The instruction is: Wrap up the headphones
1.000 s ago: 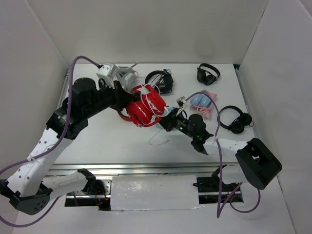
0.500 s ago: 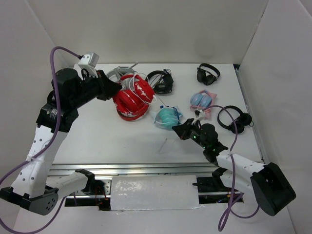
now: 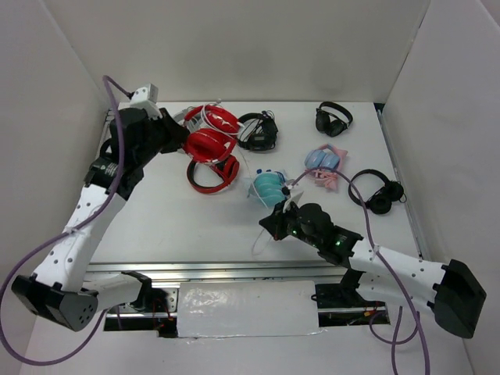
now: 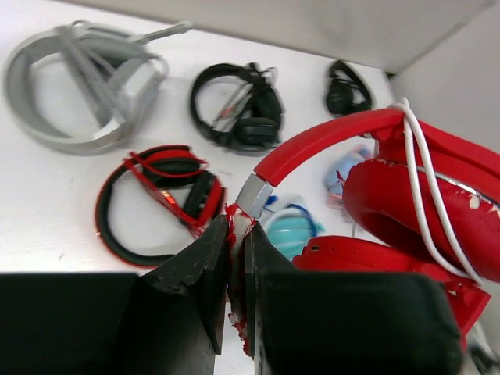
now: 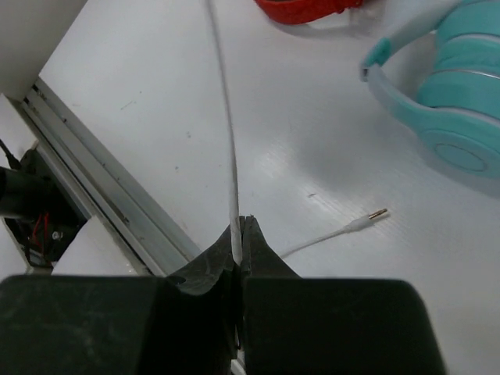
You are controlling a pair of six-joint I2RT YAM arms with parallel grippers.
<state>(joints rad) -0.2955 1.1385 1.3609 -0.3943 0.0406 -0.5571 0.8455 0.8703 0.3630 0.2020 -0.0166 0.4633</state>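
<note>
The glossy red headphones (image 3: 211, 134) hang folded above the back left of the table, a thin white cable (image 4: 418, 176) looped over an earcup (image 4: 422, 211). My left gripper (image 3: 181, 139) is shut on the end of their headband (image 4: 328, 141), where torn red-and-white padding shows between the jaws. At the front middle, my right gripper (image 3: 269, 225) is shut on the same white cable (image 5: 226, 117), which runs taut from its jaws (image 5: 238, 228) toward the headphones. The cable's plug end (image 5: 367, 221) lies loose on the table.
Under the held pair lie red-and-black hoop headphones (image 3: 212, 173), with grey headphones (image 4: 78, 86) behind. A teal pair (image 3: 269, 187) sits mid-table beside my right gripper. Black pairs (image 3: 258, 129) (image 3: 333, 119) (image 3: 379, 191) and a blue-pink pair (image 3: 323, 164) lie back and right. A metal rail (image 5: 101, 195) edges the front.
My left gripper has carried the red headphones back and to the left. My right gripper has pulled the cable toward the front of the table, ending front middle.
</note>
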